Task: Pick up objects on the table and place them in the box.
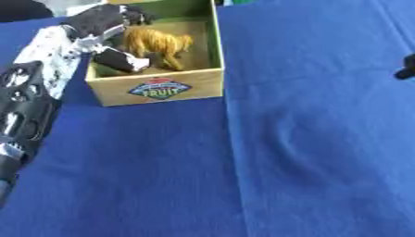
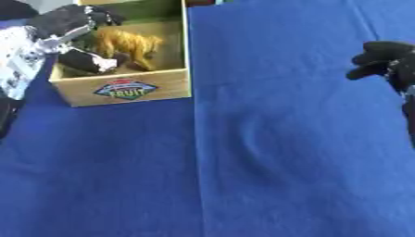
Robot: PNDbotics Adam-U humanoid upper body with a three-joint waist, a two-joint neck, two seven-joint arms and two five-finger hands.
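A wooden box (image 1: 158, 88) with a FRUIT label on its front wall stands at the upper left of the blue cloth. Inside it a golden-brown toy animal (image 1: 160, 44) stands on its legs. My left hand (image 1: 101, 23) reaches into the box from the left. Its fingers (image 1: 129, 16) spread above the toy and its thumb (image 1: 122, 60) lies below, open, just left of the toy and not closed round it. My right hand (image 2: 382, 59) hovers at the right edge over bare cloth, fingers relaxed, with nothing in it.
A blue cloth (image 1: 308, 152) covers the whole table, with soft creases down the middle. My left forearm (image 1: 32, 92) runs along the left edge up to the box. A dark shape (image 1: 20, 9) shows at the far left corner.
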